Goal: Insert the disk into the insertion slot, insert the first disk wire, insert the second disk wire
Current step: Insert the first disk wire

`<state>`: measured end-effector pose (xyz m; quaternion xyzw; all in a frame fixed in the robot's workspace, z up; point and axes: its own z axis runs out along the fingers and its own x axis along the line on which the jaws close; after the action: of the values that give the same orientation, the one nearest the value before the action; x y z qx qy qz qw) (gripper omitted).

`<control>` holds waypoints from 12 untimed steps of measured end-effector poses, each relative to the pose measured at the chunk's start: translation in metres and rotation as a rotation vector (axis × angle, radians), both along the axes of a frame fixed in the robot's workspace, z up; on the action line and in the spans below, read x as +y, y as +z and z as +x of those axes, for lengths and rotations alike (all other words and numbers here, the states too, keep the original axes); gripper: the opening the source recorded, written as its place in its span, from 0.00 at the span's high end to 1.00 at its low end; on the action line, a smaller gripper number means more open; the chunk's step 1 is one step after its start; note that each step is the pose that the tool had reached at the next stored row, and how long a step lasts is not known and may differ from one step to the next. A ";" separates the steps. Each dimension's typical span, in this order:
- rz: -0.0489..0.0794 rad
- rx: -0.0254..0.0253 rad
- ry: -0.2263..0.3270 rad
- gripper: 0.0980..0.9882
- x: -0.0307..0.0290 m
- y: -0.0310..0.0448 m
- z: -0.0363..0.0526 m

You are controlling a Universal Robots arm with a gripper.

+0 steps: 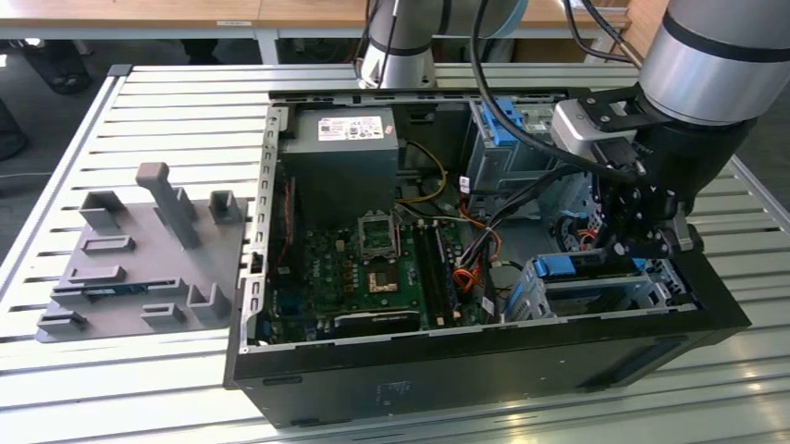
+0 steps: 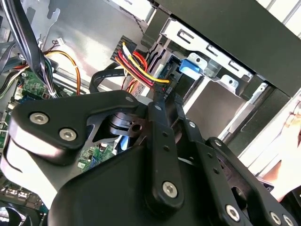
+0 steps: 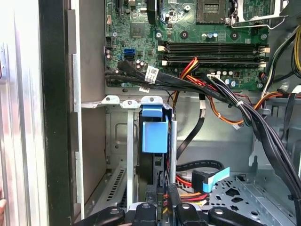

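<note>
The disk [image 1: 578, 265] sits in the insertion slot [image 1: 617, 294], a low metal cage at the case corner on the exterior view's right. Its blue carrier end [image 3: 154, 134] shows between the slot's walls [image 3: 129, 160]. My gripper [image 1: 635, 248] hangs just above that cage. In both wrist views its fingers are part open around a black connector [image 2: 162, 89] with red, yellow and black strands, a disk wire, close to the disk's end. The gripper [image 3: 162, 205] lines up with the blue carrier. A second wire with a blue connector [image 3: 212, 179] lies loose beside the slot.
The open black computer case [image 1: 494, 361] holds a green motherboard [image 1: 370, 268], a grey power supply [image 1: 339, 139] and a taller cage with a blue latch [image 1: 500, 120]. A thick black cable bundle [image 3: 263, 127] crosses near the slot. A grey fixture plate [image 1: 136, 259] lies outside the case.
</note>
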<state>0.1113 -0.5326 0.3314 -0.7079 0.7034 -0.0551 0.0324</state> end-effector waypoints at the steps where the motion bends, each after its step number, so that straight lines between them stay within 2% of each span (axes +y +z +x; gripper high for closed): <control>1: 0.000 0.0008 0.000 0.85 0.0000 0.0008 0.0003; 7: 0.000 0.0086 0.000 0.86 -0.0001 0.0054 0.0023; 8: 0.000 0.0096 0.000 0.93 -0.0001 0.0056 0.0026; 9: 0.000 0.0105 0.000 0.93 0.0000 0.0057 0.0028; 10: 0.000 0.0111 0.000 0.99 0.0000 0.0058 0.0028; 12: 0.000 0.0115 0.000 0.99 -0.0001 0.0060 0.0029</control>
<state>0.1142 -0.5326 0.3374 -0.7081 0.7036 -0.0510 0.0284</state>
